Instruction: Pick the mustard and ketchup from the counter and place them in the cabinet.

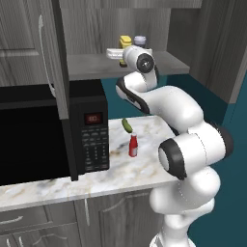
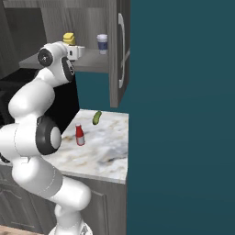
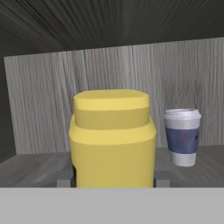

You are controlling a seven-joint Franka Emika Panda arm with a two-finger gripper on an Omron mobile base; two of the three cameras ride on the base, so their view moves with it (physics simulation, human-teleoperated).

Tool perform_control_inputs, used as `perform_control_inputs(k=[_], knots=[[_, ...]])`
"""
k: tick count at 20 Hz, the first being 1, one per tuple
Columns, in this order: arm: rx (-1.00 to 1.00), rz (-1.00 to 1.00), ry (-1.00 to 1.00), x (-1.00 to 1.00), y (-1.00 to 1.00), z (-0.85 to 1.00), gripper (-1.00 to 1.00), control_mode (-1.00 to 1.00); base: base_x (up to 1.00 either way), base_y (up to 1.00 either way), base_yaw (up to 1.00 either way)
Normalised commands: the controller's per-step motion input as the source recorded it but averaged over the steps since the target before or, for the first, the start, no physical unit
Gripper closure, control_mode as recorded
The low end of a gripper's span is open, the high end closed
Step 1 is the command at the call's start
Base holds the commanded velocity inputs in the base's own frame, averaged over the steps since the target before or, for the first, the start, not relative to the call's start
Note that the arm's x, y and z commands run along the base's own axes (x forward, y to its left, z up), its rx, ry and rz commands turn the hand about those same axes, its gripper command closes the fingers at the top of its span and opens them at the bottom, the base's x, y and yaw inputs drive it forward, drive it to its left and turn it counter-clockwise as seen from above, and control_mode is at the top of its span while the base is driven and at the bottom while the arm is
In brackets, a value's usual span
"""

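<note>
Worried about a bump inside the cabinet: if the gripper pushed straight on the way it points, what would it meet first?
The mustard already sits between the jaws of the gripper; beyond it, likely the cabinet's back wall, with the paper cup off to one side.

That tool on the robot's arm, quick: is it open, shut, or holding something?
Tool: closed on the mustard, holding it inside the cabinet, next to the paper cup.

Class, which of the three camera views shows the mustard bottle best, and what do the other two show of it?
The hand view: the mustard stands close and large in the cabinet, beside the paper cup. The left base view shows just its yellow top behind the arm, and the right base view a small yellow top on the shelf.
</note>
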Motion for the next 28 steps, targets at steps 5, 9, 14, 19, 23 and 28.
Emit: perform_control_inputs(k=[5, 9, 14, 19, 23, 28], knots=[[0.01, 0.0, 0.0, 0.0, -0.03, 0.0, -1.0, -1.0, 0.0, 0.0, 0.0], [0.0, 0.0, -0.03, -0.04, -0.01, 0.0, -1.0, -1.0, 0.0, 0.0, 0.0], [0.0, 0.0, 0.0, -0.15, -0.01, 0.0, -1.0, -1.0, 0.0, 0.0, 0.0], [0.0, 0.0, 0.0, -0.31, -0.03, 0.0, -1.0, -1.0, 0.0, 0.0, 0.0], [-0.01, 0.0, 0.0, -0.6, -0.2, -0.14, -1.0, -1.0, 0.0, 0.0, 0.0], [-0.06, 0.0, 0.02, -0.92, -0.35, -0.39, -1.0, -1.0, 0.0, 0.0, 0.0]])
